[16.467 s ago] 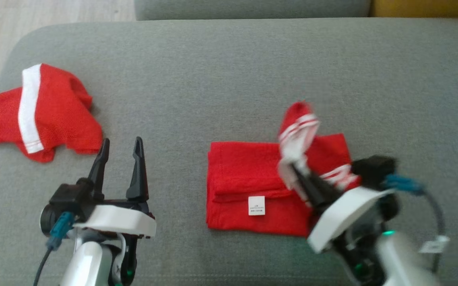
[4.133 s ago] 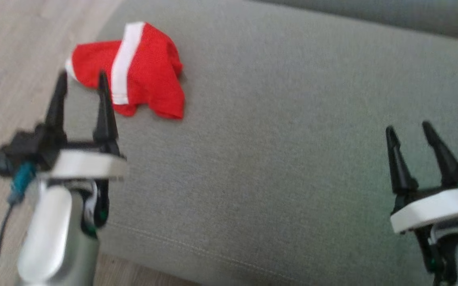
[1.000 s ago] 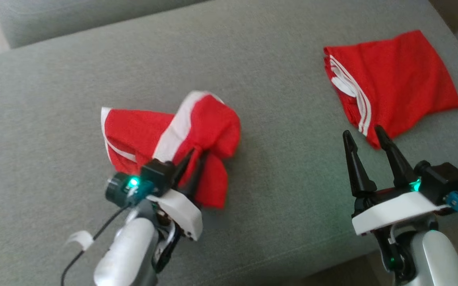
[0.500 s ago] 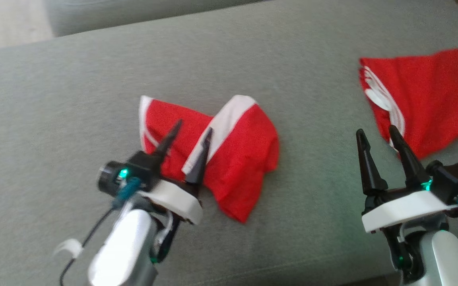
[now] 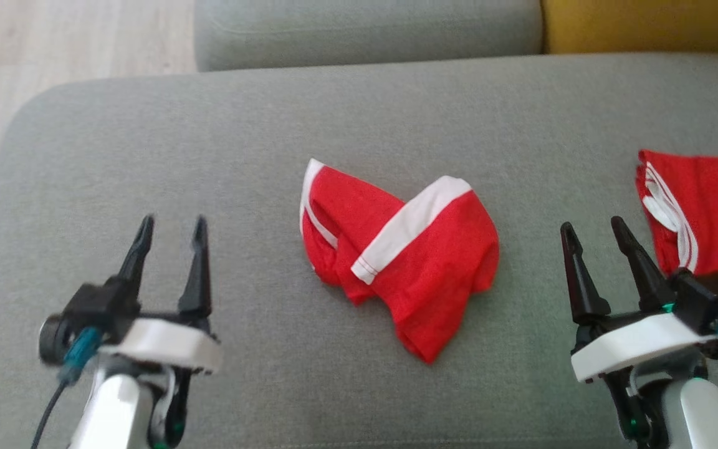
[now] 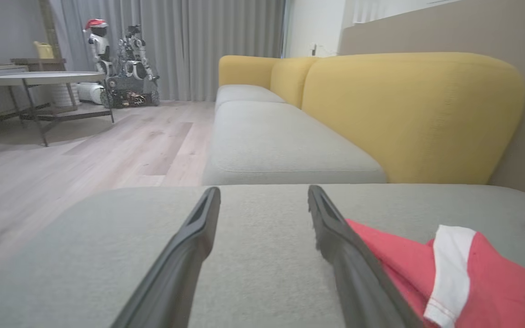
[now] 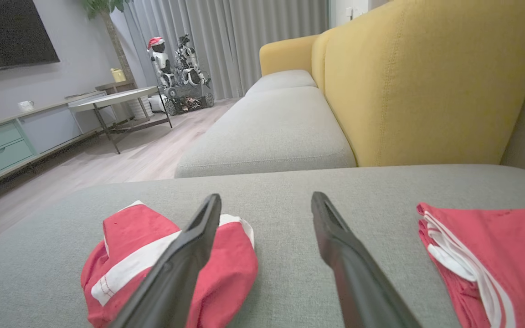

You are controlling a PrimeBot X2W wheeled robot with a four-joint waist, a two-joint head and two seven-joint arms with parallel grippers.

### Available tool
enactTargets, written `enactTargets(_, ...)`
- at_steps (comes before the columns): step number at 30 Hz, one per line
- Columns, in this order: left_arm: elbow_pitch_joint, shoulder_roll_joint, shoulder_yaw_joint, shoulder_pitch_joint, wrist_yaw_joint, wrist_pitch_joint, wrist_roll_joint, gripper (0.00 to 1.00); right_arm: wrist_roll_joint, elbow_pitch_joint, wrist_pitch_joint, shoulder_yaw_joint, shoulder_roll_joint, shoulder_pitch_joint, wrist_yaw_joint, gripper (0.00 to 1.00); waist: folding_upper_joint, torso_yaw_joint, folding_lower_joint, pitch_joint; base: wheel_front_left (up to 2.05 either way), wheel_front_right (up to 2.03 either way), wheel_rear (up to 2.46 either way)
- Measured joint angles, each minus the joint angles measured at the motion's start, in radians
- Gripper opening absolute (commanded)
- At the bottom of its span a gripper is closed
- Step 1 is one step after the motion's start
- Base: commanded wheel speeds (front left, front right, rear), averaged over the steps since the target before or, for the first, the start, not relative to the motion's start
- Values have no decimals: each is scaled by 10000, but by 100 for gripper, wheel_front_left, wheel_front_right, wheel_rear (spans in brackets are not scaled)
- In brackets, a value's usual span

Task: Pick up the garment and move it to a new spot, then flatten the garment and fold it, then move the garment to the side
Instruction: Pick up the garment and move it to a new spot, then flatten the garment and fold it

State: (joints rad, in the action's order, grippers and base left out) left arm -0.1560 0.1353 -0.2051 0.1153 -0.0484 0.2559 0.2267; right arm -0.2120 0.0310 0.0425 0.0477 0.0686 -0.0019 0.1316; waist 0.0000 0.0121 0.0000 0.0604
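A: Where is the crumpled red fabric garment with the broad white band (image 5: 399, 249) seen?

B: It is seen lying in a loose heap near the middle of the grey fabric sofa cushion (image 5: 259, 125), somewhat closer to the near edge than to the far one. The white band is turned upward and runs slantwise across it.

A: Is it gripped?

B: It is touched by neither claw. The left gripper (image 5: 173, 223) is held over the cushion toward the near left corner, with its jaws spread wide and nothing between them. The garment lies well apart on its right. The right gripper (image 5: 590, 226) is held by the near edge, likewise spread wide and empty.

A: What is found beyond it?

B: A folded red garment with thin white stripes (image 5: 708, 212) is laid flat toward the cushion's right side, partly cut off by the picture's edge.
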Motion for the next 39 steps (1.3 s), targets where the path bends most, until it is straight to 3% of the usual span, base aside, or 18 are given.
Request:
enactTargets(15,330,332,207,-1576,-46,-272,224,100,23,58,123,-23,0,706,0,100,0,-54,0,-701,0,0,0)
enactTargets(39,736,477,-44,-2152,-234,-617,332,100,98,219,280,-111,-27,1103,0,100,0,-126,0,-841,0,0,0)
